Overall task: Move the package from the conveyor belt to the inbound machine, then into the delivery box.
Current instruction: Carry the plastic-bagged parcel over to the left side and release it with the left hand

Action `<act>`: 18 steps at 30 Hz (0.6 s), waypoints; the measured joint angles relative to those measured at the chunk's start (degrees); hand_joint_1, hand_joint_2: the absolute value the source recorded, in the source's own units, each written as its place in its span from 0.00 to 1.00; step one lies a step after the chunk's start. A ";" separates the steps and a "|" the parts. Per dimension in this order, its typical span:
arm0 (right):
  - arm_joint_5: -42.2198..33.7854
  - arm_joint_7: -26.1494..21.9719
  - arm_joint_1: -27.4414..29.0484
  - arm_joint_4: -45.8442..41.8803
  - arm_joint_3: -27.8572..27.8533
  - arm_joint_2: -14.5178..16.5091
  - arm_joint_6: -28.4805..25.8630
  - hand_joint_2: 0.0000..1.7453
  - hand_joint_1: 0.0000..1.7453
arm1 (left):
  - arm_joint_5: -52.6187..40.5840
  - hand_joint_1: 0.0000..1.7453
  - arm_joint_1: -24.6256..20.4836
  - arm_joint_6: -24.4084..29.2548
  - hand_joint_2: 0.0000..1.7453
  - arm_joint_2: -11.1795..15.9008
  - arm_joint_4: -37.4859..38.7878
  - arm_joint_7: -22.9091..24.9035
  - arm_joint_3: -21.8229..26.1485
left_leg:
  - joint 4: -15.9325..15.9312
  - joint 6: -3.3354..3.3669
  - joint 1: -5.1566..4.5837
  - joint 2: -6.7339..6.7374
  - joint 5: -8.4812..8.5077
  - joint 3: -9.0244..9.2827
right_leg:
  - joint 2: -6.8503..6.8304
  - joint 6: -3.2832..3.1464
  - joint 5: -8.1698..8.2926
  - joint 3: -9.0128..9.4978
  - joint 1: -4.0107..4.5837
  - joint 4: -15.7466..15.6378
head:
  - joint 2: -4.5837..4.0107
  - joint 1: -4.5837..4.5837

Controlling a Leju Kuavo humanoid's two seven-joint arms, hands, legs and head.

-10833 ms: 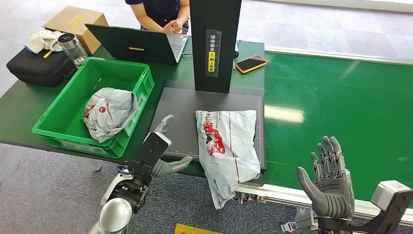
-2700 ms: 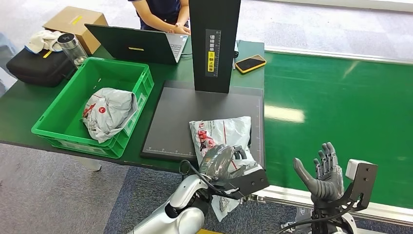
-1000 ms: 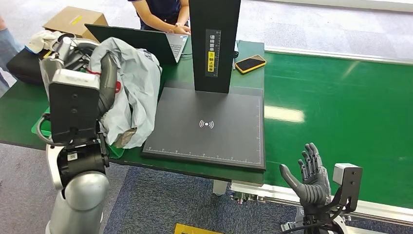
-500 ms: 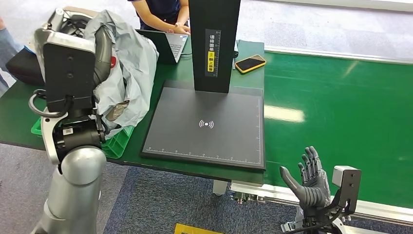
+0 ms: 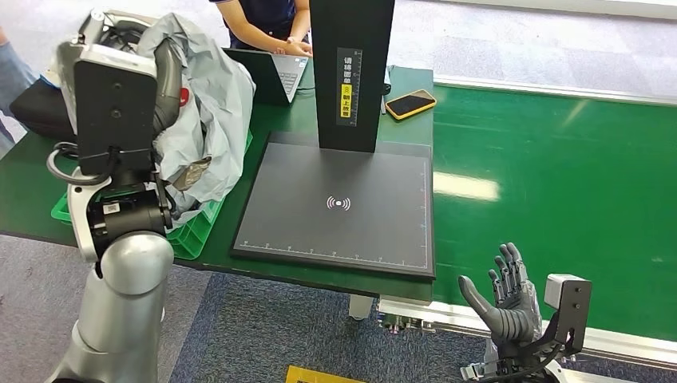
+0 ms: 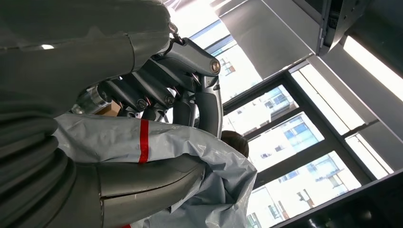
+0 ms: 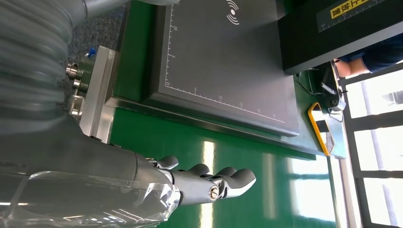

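The package (image 5: 209,104), a crumpled grey plastic mailer with a red stripe and red print, hangs in the left hand (image 5: 164,80), raised above the green crate (image 5: 192,231) at the left of the table. You will see in the head view that the bag drapes loosely down from the hand, its lower folds reaching to the crate's rim; the raised arm and the wrist housing cover much of it.

Nearest you, the right hand (image 5: 507,299) stands low beside the conveyor belt (image 5: 551,175), thumb out to the side, fingers close together and holding nothing. The right wrist view confirms this: the fingers (image 7: 214,183) are stretched out over the green belt, with the edge of the scanner platform (image 7: 223,61) just beyond them.

The left wrist view gives you what the head view hides: the dark fingers (image 6: 190,85) are curled over the bag from one side and the thick thumb (image 6: 142,180) presses it from the other, so the film is pinched between them. The red stripe crosses the film right at the grip.

Further out, the dark platform (image 5: 339,203) of the inbound machine lies bare, its upright black column (image 5: 351,72) at the far edge. Beyond that, a phone in a yellow case (image 5: 410,104) lies on the table, and a person (image 5: 267,24) sits at an open laptop (image 5: 267,68).
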 joint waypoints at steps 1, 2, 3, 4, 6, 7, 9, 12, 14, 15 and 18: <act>0.00 -0.01 0.00 0.00 0.00 0.00 0.00 1.00 0.00 | 0.00 1.00 0.00 0.00 1.00 0.00 0.06 0.00 0.02 | 0.00 0.00 0.00 0.00 0.00 0.00 | 0.00 0.00 0.00 0.00 0.00 0.00 | 0.00 0.00; -0.01 -0.01 0.00 0.00 0.00 0.00 -0.01 1.00 0.00 | 0.00 1.00 -0.01 0.00 1.00 0.00 0.13 -0.01 0.02 | 0.00 0.00 0.00 0.00 0.00 0.00 | 0.00 0.00 0.00 0.00 0.00 0.00 | 0.01 0.00; -0.01 -0.01 0.01 0.00 0.00 0.00 0.00 1.00 0.00 | 0.00 1.00 -0.01 0.00 1.00 0.00 0.19 -0.01 0.03 | 0.00 0.00 0.00 0.00 0.00 0.00 | 0.00 0.00 0.00 0.00 0.00 0.00 | 0.00 0.00; -0.01 -0.01 0.01 0.00 0.00 0.00 -0.01 1.00 0.00 | 0.00 1.00 -0.02 0.01 1.00 0.00 0.24 -0.02 0.03 | 0.00 0.00 0.00 0.00 0.00 0.00 | 0.00 0.00 0.00 0.00 0.00 0.00 | 0.01 0.01; -0.02 -0.01 0.01 0.00 0.00 -0.01 -0.01 1.00 0.00 | 0.06 1.00 -0.03 0.04 1.00 0.00 0.32 -0.03 0.05 | 0.00 0.00 0.00 0.00 0.00 0.00 | 0.00 0.00 0.00 0.00 0.00 0.00 | 0.01 0.00; -0.05 -0.01 0.02 0.00 0.00 -0.03 -0.02 1.00 0.00 | 0.13 1.00 -0.07 0.08 1.00 0.00 0.36 -0.04 0.06 | 0.00 0.00 0.00 0.00 0.00 0.00 | 0.00 0.00 0.00 0.00 0.00 0.00 | 0.01 0.00; -0.20 -0.05 0.09 0.00 0.00 -0.08 -0.04 1.00 0.00 | 0.30 1.00 -0.34 0.19 1.00 0.05 0.58 -0.04 0.14 | 0.00 0.00 0.00 0.00 0.00 0.00 | 0.00 0.00 0.00 0.00 0.00 0.00 | 0.01 0.00; -0.43 -0.13 0.30 0.00 0.00 -0.15 -0.16 1.00 0.00 | 0.29 1.00 -1.36 0.50 1.00 0.30 1.51 0.02 0.40 | 0.00 0.00 0.00 0.00 0.00 0.00 | 0.00 0.00 0.00 0.00 0.00 0.00 | 0.01 0.00; -0.54 -0.19 0.36 0.01 0.00 -0.15 -0.25 1.00 0.00 | -0.25 1.00 -2.28 0.84 1.00 0.44 2.67 0.35 0.71 | 0.00 0.00 0.00 0.00 0.00 0.00 | 0.00 -0.01 0.00 0.00 0.00 0.00 | 0.00 0.00; -0.62 -0.20 0.33 0.01 0.00 -0.15 -0.33 1.00 0.00 | -0.77 1.00 -2.79 1.03 1.00 0.48 3.43 0.71 0.92 | 0.00 0.00 0.00 0.00 0.00 0.00 | 0.00 -0.01 0.01 0.00 0.00 0.00 | 0.00 0.00; -0.83 0.02 0.17 0.02 0.00 -0.15 -0.78 1.00 0.00 | -4.04 1.00 -5.19 1.54 1.00 0.50 6.77 3.66 2.02 | 0.00 0.00 0.00 -0.01 0.01 0.00 | 0.00 -0.01 0.02 0.02 0.01 0.01 | 0.01 0.00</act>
